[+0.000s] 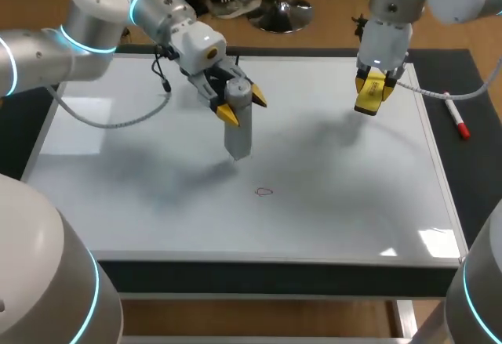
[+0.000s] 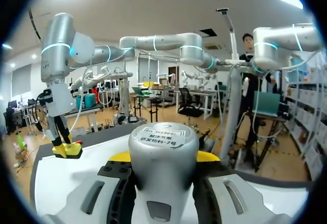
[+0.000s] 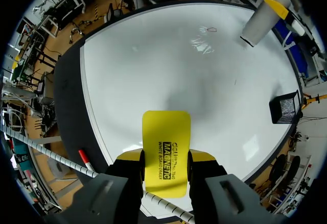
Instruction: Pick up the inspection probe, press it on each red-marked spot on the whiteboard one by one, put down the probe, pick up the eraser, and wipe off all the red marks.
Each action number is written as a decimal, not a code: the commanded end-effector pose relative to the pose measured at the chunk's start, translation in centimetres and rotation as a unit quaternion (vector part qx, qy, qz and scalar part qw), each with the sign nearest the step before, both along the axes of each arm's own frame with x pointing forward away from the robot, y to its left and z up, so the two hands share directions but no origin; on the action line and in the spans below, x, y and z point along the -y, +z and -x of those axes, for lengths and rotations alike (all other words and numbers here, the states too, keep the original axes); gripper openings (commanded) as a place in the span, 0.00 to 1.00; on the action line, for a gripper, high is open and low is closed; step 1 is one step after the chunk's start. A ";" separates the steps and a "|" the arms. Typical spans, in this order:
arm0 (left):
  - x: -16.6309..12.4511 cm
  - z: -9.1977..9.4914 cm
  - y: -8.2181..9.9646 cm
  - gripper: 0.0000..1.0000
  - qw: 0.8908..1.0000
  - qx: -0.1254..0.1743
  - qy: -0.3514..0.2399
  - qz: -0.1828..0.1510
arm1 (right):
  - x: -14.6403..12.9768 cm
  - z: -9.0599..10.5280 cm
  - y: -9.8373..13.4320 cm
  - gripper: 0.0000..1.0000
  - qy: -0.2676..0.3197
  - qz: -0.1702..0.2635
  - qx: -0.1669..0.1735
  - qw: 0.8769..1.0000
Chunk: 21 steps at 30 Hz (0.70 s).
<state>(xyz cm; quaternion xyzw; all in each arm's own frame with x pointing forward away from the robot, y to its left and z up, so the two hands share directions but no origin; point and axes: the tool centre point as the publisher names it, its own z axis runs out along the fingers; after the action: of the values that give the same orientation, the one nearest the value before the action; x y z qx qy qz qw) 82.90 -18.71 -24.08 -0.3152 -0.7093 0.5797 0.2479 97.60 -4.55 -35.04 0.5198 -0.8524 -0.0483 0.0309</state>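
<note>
My left gripper (image 1: 241, 105) is shut on the grey cylindrical probe (image 1: 238, 131), which hangs upright over the middle of the whiteboard (image 1: 157, 203), its lower end well above the surface. In the left wrist view the probe (image 2: 163, 152) fills the gap between the yellow-tipped fingers. A small red mark (image 1: 264, 192) lies on the board in front of the probe, also seen as the red mark (image 3: 209, 29) in the right wrist view. My right gripper (image 1: 370, 93) is shut on the yellow eraser (image 3: 166, 147), raised above the board's far right part.
A red-capped marker (image 1: 456, 117) lies on the dark mat right of the board. A small black mesh holder (image 3: 284, 107) stands at the board's edge on the left arm's side. The left arm's grey cable (image 1: 110, 121) loops over the board's far left.
</note>
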 end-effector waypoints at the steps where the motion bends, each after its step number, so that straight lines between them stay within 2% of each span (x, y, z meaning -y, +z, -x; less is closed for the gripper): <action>1: -1.1 -0.5 0.4 0.00 1.000 0.004 0.007 -0.002 | 0.1 -0.1 0.1 0.00 0.001 0.002 0.000 1.000; 8: -2.3 -1.0 0.4 0.00 1.000 0.004 0.022 -0.004 | 0.1 -0.1 0.1 0.00 0.001 0.002 0.000 1.000; 21: -6.2 -2.9 0.8 0.00 0.998 0.012 0.065 -0.013 | 0.1 -0.1 0.1 0.00 0.001 0.002 0.000 1.000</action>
<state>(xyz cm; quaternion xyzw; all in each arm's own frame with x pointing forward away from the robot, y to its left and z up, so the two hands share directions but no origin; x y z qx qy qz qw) 86.10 -13.68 -23.91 -0.2761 -0.7344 0.5821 0.2134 97.60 -4.55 -35.04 0.5197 -0.8524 -0.0484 0.0309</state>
